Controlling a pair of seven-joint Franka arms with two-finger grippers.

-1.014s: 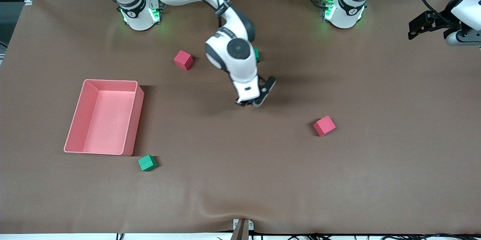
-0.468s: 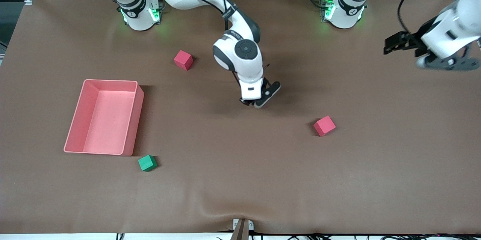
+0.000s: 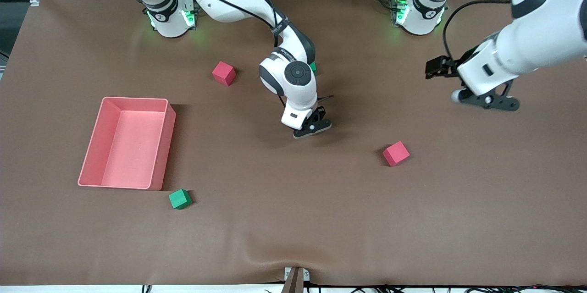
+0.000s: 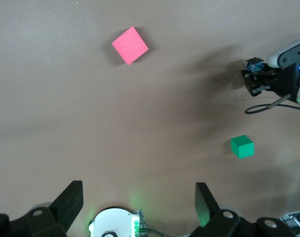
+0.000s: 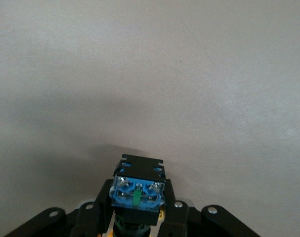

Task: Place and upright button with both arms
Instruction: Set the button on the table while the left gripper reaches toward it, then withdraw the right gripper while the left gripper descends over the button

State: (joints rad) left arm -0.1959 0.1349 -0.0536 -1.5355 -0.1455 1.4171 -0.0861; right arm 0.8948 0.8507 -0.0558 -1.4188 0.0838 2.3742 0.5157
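Brown table first, with the pink bin at the right arm's end. The right gripper hangs low over mid-table, fingers clamped on the button, blue base showing. The left gripper hovers over its own end, fingers spread apart, gripping nothing. One pink cube lies between them.

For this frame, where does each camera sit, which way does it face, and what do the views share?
Front view: high across the table, facing both bases; shows both arms, the pink bin and cubes.
Left wrist view: looks down past the open left gripper at the table.
Right wrist view: looks along the right gripper, shut on the button, at bare cloth.
Shared: front and left wrist views both show the pink-red cube and the right gripper.
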